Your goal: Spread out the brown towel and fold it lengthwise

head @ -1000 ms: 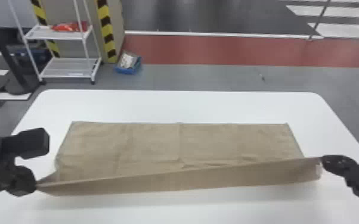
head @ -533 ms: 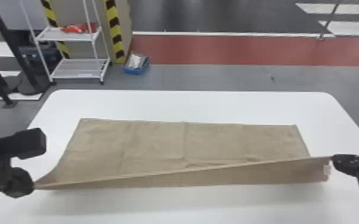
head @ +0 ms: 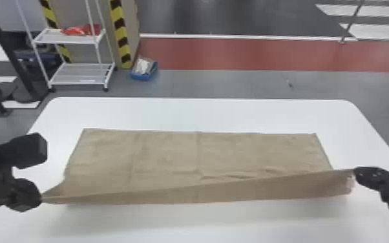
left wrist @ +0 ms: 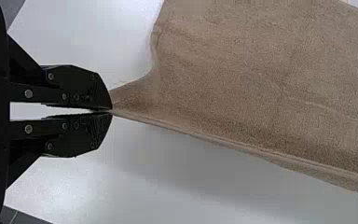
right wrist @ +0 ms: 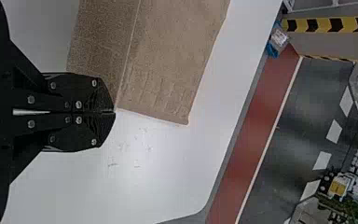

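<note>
The brown towel (head: 164,155) lies wide across the white table, its far part flat and its near edge raised between the two grippers. At its near left corner is my left gripper (head: 41,197); in the left wrist view that gripper (left wrist: 111,111) is shut on the corner, which is drawn to a point. My right gripper (head: 355,173) is at the near right corner of the towel. The right wrist view shows this gripper (right wrist: 114,111) shut at the tips on the corner of the brown towel (right wrist: 168,60), with a hanging flap beside it.
The white table (head: 203,113) has bare surface beyond the towel and along its near side. On the floor past the far edge stand a white wire shelf (head: 80,76) and a blue box (head: 143,72). A striped pillar (head: 119,35) rises beside the shelf.
The head view has shifted, so the background sits farther right. Both grippers keep the towel's near corners. The left corner appears slightly higher relative to the towel's near edge, and the near flap hangs shorter at left.
</note>
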Tool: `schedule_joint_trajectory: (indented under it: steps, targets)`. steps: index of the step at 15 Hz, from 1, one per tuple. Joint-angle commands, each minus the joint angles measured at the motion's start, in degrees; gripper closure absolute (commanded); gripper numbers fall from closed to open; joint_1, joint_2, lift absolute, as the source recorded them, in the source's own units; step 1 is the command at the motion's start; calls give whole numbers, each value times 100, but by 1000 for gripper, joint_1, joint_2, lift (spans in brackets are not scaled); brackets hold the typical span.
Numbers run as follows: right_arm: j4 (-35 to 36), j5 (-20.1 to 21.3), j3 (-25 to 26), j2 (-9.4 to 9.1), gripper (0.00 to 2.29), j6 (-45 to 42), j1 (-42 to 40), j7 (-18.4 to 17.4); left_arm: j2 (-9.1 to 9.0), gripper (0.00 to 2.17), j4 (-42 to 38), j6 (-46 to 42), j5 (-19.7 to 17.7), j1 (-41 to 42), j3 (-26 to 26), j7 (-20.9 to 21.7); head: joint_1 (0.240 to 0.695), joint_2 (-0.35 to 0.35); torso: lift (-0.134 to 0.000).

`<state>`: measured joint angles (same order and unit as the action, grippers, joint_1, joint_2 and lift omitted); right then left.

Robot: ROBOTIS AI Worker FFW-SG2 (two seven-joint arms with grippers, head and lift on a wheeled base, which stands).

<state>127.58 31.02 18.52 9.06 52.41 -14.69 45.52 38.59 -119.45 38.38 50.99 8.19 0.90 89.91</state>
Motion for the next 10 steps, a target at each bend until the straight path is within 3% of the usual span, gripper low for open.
schedule_joint_trajectory:
  steps: [1,10]
  targets:
    - [-32,-26,-6,-18,1345,-7,98,-52,-62,1045,9,8,69,-230,-81,66,695,-34,-124]
    - [-243,-35,126,-36,1345,274,582,-500,-124,1048,299,8,192,-881,-160,66,695,-51,-124]
